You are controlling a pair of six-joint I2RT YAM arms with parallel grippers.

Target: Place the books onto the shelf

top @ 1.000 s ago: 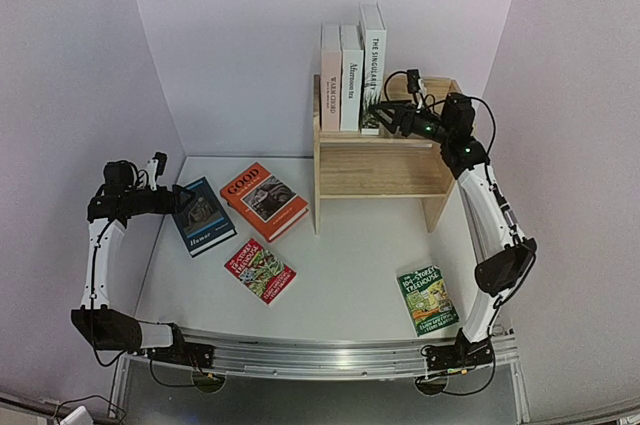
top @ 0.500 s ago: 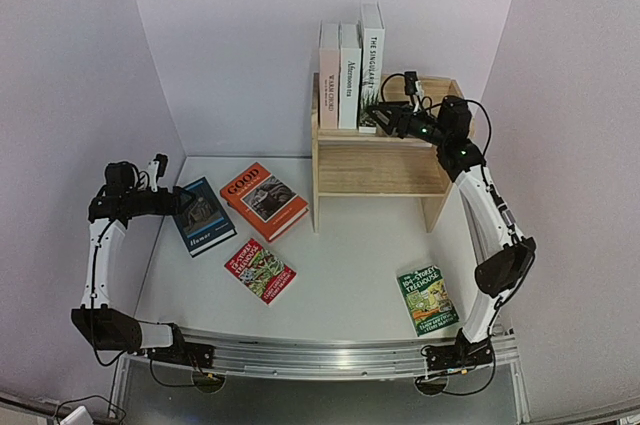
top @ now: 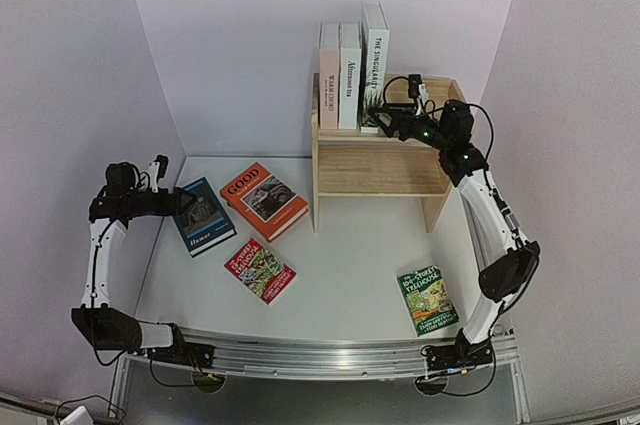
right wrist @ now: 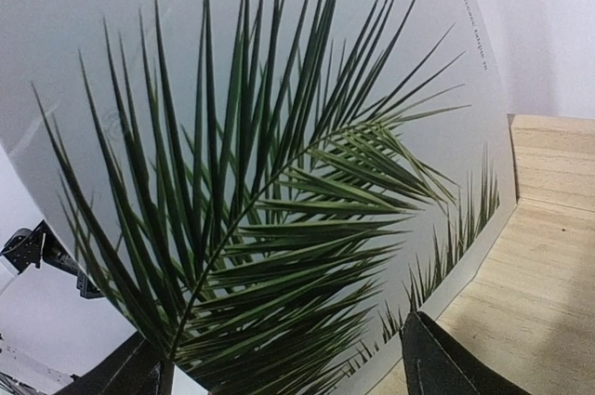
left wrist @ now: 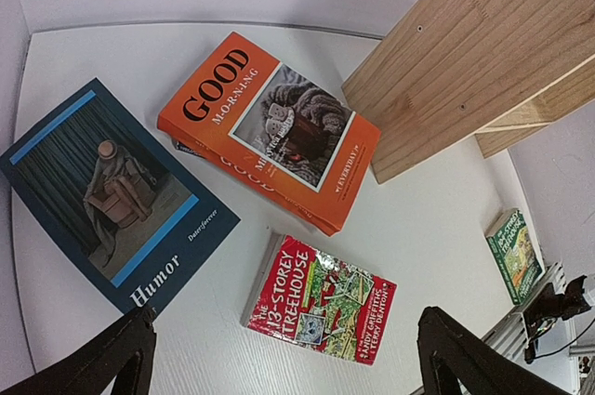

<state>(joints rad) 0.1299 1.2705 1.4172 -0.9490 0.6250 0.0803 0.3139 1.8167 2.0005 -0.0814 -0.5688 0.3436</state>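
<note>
Three books stand upright on top of the wooden shelf point(top: 380, 160); the rightmost is the white palm-leaf book point(top: 373, 60). My right gripper point(top: 388, 121) is beside its cover, low down, jaws spread wide. In the right wrist view the palm-leaf cover point(right wrist: 279, 135) fills the frame, and the right gripper point(right wrist: 288, 367) shows a dark finger in each bottom corner. My left gripper point(top: 185, 202) hovers open over the table's left side. Below it lie the blue Humor book point(left wrist: 102, 195), the orange GOOD book point(left wrist: 270, 125) and the red Treehouse book point(left wrist: 321, 297).
A green Treehouse book point(top: 428, 299) lies flat near the front right, close to my right arm's base. White walls close in the table at the left, back and right. The shelf's lower tier point(top: 385, 183) holds nothing that I can see.
My right gripper's jaws have spread wider beside the palm-leaf book, which stays standing against the other two. The left arm has not moved.
</note>
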